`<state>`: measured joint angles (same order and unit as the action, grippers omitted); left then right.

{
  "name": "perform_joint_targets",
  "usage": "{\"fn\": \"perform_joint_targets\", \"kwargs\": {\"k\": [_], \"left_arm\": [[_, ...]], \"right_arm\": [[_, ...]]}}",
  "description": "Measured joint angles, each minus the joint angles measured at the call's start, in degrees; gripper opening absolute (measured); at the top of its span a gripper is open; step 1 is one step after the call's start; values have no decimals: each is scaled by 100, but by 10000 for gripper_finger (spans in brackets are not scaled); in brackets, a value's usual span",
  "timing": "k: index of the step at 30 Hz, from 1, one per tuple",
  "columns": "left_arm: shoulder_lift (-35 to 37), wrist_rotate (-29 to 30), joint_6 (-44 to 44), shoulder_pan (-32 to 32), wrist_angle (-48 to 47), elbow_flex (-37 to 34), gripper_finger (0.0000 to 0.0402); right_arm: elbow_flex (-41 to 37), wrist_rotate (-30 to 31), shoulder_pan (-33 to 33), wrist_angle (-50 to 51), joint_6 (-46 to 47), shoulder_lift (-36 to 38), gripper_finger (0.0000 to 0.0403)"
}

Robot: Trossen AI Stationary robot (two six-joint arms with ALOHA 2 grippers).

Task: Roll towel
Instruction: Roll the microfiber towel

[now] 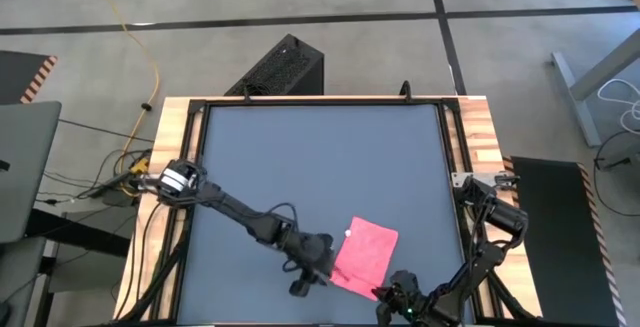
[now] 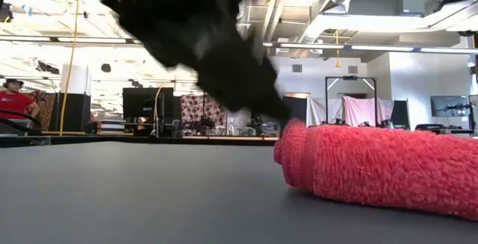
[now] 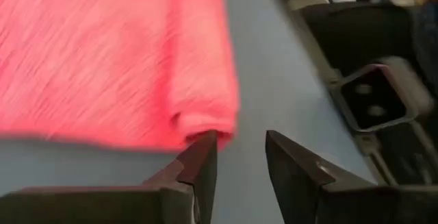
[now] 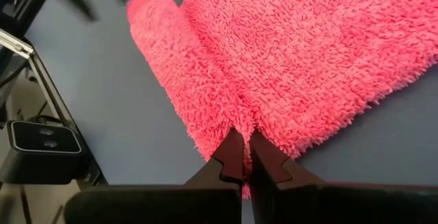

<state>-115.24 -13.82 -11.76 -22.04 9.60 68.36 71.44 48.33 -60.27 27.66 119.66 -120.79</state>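
The pink towel point(image 1: 366, 253) lies on the dark grey tabletop near its front right. The near short side of it is rolled into a thick strip point(image 4: 179, 66), seen end-on in the low view as a roll point(image 2: 297, 157), with the flat part point(image 4: 321, 53) beside it. My left gripper point(image 3: 241, 152) is open at the roll's left end, and the roll's corner point(image 3: 205, 118) lies just ahead of one fingertip. My right gripper point(image 4: 245, 157) is shut on the towel's right edge, at the table's front point(image 1: 388, 289). My left gripper has one fingertip point(image 3: 207, 142) right at the corner of the rolled strip; whether it touches I cannot tell, and nothing lies between its fingers. My right gripper pinches the towel's right edge point(image 4: 238, 122), where the rolled strip meets the flat part, between its two fingers. The left fingers slant down from the table's left, the right ones from its right. The towel lies on the table.
Bare tabletop point(image 1: 310, 157) stretches to the far and left sides. A wooden frame point(image 1: 478, 137) borders the table. A black box point(image 1: 285, 67) stands on the floor beyond the far edge. A person in a red top point(image 2: 15, 104) is far back in the room.
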Motion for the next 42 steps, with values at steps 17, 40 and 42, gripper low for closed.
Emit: {"fn": "perform_joint_targets", "kwargs": {"k": [17, 40, 42], "left_arm": [[-731, 2312, 2134, -572, 1329, 209, 114], [-1190, 18, -415, 232, 210, 614, 9], [-1191, -372, -550, 332, 176, 610, 9]], "right_arm": [[-27, -202, 42, -42, -16, -22, 25], [-71, -292, 67, 581, -690, 600, 127], [-63, -273, 61, 555, -1112, 728, 131]]}}
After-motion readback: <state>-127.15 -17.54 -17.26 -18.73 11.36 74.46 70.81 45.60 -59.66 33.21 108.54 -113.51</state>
